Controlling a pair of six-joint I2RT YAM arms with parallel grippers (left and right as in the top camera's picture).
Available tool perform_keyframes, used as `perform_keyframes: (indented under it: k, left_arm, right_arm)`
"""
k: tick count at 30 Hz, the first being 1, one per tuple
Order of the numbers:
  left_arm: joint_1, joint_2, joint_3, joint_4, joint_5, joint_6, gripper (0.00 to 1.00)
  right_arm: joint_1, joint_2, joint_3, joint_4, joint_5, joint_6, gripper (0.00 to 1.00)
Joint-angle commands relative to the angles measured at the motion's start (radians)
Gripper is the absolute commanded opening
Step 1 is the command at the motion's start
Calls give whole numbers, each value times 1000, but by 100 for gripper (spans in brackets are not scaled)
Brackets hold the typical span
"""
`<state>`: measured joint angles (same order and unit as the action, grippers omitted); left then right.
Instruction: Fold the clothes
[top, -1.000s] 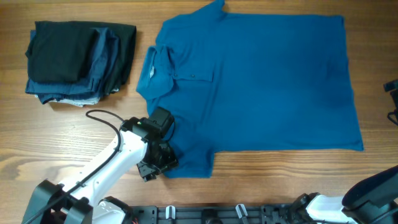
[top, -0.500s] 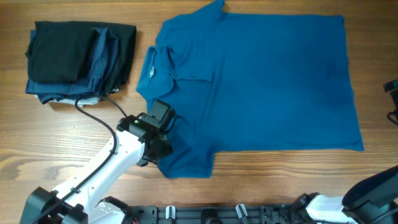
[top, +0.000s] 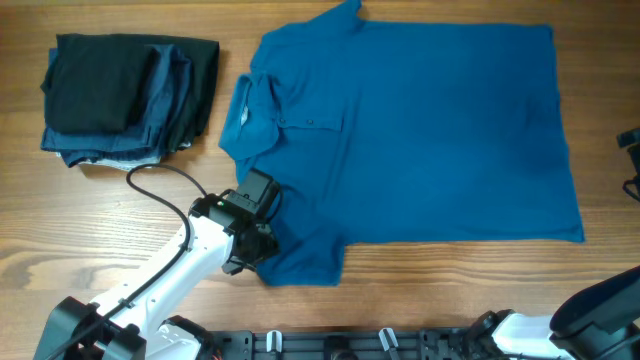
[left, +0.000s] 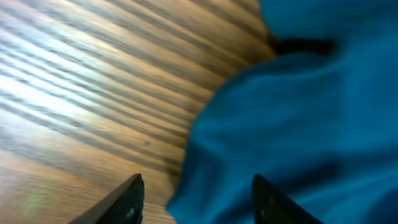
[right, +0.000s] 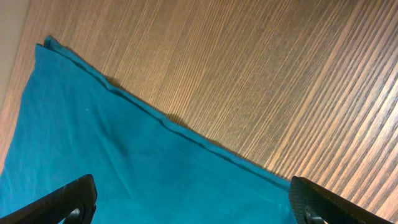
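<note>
A blue polo shirt (top: 420, 140) lies spread flat on the wooden table, collar to the left. My left gripper (top: 250, 252) is at the edge of the shirt's lower left sleeve. In the left wrist view the gripper (left: 199, 202) is open, with the sleeve's edge (left: 280, 137) between its fingers, one finger over wood and one over cloth. My right gripper (right: 193, 202) is wide open and empty above the shirt's hem (right: 124, 155). Only part of the right arm (top: 600, 300) shows in the overhead view.
A stack of folded dark clothes (top: 130, 95) sits at the table's far left. A black cable (top: 160, 180) loops from the left arm across the wood. A black object (top: 630, 140) pokes in at the right edge.
My left gripper has shifted slightly up and onto the sleeve's edge, then back a little. The sleeve's corner has been nudged. The right arm has not moved.
</note>
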<state>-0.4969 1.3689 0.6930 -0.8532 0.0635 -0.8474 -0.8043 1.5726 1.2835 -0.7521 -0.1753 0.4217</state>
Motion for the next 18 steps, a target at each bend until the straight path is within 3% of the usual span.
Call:
perform_keyframes:
  k: [1,12,15,18]
  left_arm:
    - [3,8,-9,5,52,2,54]
    - [4,8,-83,55,82,-40,55]
    - [4,4,-83,72,108,-40,40]
    - [4,-2,-78,92,203,-26,34]
  right_arm:
    - [-5,6,5,3,10,7,100]
    - [-5,6,5,3,10,7,100]
    - [-5,6,5,3,10,7,100]
    - [-5,5,5,3,10,7,100]
